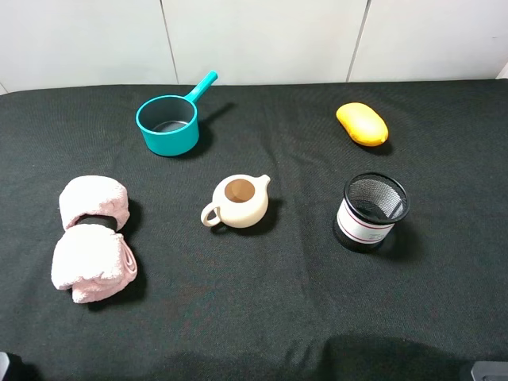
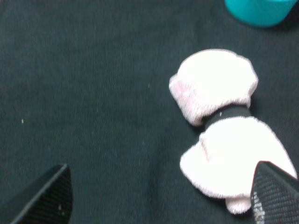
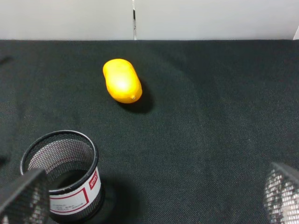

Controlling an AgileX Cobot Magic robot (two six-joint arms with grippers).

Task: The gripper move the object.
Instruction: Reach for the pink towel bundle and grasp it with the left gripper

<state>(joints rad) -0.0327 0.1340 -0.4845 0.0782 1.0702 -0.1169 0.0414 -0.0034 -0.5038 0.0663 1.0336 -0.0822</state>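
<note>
The pale-pink towel bundle [image 1: 94, 238] lies on the left side of the black cloth [image 1: 262, 317], in the near half. It is well apart from the cream teapot [image 1: 238, 201] to its right, and the teal saucepan [image 1: 168, 125] stands farther back. It is not yet gripped.

The step in hand is judged to be the approach. In the wrist view the fingers of the left gripper [image 2: 161, 191] are seen apart with the bundle in view between them, nearer the right finger. A shift toward the bundle is therefore needed, so that its black band [image 2: 229, 113] comes under the middle of the gap. The narrow waist should be bracketed there and the fingers lowered deep before closing, because the towel is soft and will probably yield. A straight lift is advised, so that the cloth is not dragged.

Almost nothing of either arm is shown in the high view; both are judged to be drawn back at the near edge. The right gripper [image 3: 154, 196] is also spread and empty, beside the mesh cup [image 3: 63, 175].
</note>
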